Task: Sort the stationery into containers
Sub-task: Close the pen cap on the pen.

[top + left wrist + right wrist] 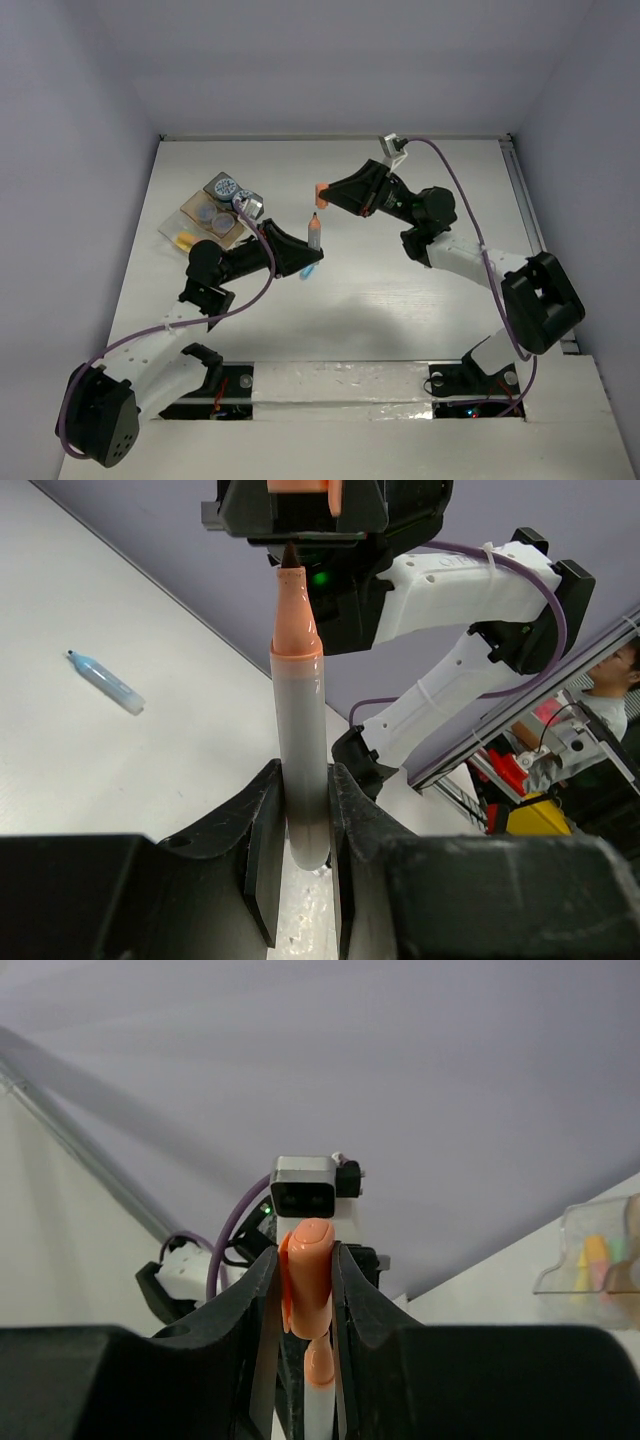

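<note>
Grey pen (303,740) upright in left claw (303,825), right claw (305,1265) pinching orange cap (306,1285) just above it

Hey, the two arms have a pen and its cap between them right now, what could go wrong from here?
1. The orange cap in the right hand sits right at the nib of the pen. If they are off line, the nib may jam against the cap's rim.
2. The left hand grips the pen only near its bottom end, so a push from above could tilt it or slide it down between the fingers.
</note>
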### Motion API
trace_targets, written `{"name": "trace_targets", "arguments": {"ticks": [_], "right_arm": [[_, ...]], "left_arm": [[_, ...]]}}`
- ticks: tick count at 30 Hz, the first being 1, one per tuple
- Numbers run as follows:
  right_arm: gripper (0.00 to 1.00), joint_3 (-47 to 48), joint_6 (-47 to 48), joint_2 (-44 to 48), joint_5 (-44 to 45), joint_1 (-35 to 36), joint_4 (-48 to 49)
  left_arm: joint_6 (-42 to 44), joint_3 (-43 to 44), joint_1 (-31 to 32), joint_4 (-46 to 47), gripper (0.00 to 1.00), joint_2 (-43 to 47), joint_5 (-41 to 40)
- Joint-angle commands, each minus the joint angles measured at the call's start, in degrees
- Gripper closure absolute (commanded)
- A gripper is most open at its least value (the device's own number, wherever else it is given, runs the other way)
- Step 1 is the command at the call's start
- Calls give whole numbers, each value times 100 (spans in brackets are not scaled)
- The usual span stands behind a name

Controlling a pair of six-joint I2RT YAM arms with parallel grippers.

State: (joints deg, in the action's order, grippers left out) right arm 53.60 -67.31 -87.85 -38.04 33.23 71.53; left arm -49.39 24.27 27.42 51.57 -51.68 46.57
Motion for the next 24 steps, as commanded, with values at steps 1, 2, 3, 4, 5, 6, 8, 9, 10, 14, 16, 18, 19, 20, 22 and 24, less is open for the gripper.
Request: {"name": "trace_targets", "arguments": {"ticks": [1, 2, 3, 4, 5, 6, 8, 9, 10, 14, 16, 18, 19, 20, 22, 24], "right_arm": [[100, 457, -221, -161, -317, 218, 1127], [100, 510, -230, -240, -361, 219, 1135], [100, 545, -247, -267, -397, 271, 1144], [100, 607, -282, -285, -467, 271, 1162], [100, 625, -283, -302, -467, 271, 1153], [100, 616, -274, -320, -467, 271, 1153], [100, 608, -274, -338, -476, 324, 1153], [100, 599, -274, -338, -476, 324, 1162], [100, 581, -283, -346, -485, 324, 1162], [100, 537, -335, -390, -511, 324, 1258], [100, 511, -327, -408, -511, 324, 1285], [100, 511, -336, -443, -572, 324, 1328], [100, 511, -336, -452, -573, 324, 1346], [100, 511, -336, -452, -590, 324, 1346], [100, 519, -336, -469, -608, 324, 1373], [100, 546, -397, -522, -678, 377, 1425]], "left_arm": [[-1, 306, 27, 406, 100, 35, 168], [-1, 315, 27, 406, 100, 53, 177], [17, 306, 27, 398, 100, 62, 169], [25, 315, 27, 371, 100, 88, 169], [25, 306, 27, 371, 100, 97, 160], [43, 297, 27, 362, 100, 114, 160], [61, 297, 27, 319, 100, 158, 142], [78, 297, 27, 292, 100, 167, 134], [104, 306, 27, 283, 100, 184, 125], [219, 333, 27, 116, 100, 334, 46], [219, 350, 27, 108, 100, 360, 46], [245, 359, 27, 64, 100, 404, 19], [271, 368, 27, 20, 100, 422, 10], [289, 368, 27, -24, 100, 465, -7], [315, 368, 27, -33, 100, 492, -25], [324, 385, 27, -33, 100, 510, -68]]}}
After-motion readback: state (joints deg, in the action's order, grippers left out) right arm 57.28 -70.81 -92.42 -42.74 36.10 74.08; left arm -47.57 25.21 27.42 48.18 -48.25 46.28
